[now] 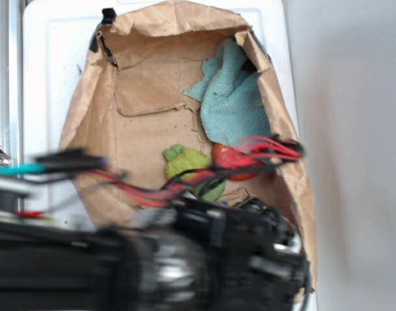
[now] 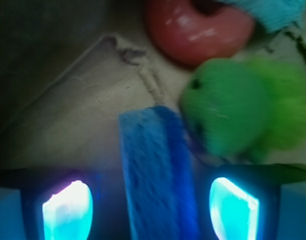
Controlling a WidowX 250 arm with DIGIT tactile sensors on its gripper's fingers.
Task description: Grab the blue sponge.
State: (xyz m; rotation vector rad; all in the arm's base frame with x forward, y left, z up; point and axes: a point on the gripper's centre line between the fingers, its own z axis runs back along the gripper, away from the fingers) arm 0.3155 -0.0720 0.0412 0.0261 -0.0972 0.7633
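In the wrist view the blue sponge point(image 2: 158, 175) is a bright blue porous slab standing on edge on brown paper, running lengthwise between my two glowing fingertips. My gripper point(image 2: 150, 210) is open, with a gap on each side of the sponge. A green plush toy point(image 2: 233, 105) lies just right of the sponge's far end. In the exterior view the arm point(image 1: 185, 259) fills the lower frame and hides the sponge and the fingers.
A red ring point(image 2: 193, 27) lies beyond the plush toy, and a pale teal fuzzy cloth point(image 1: 233, 97) sits at the back right. Everything rests in a torn brown paper bag point(image 1: 152, 110) with raised edges on a white surface point(image 1: 55, 52).
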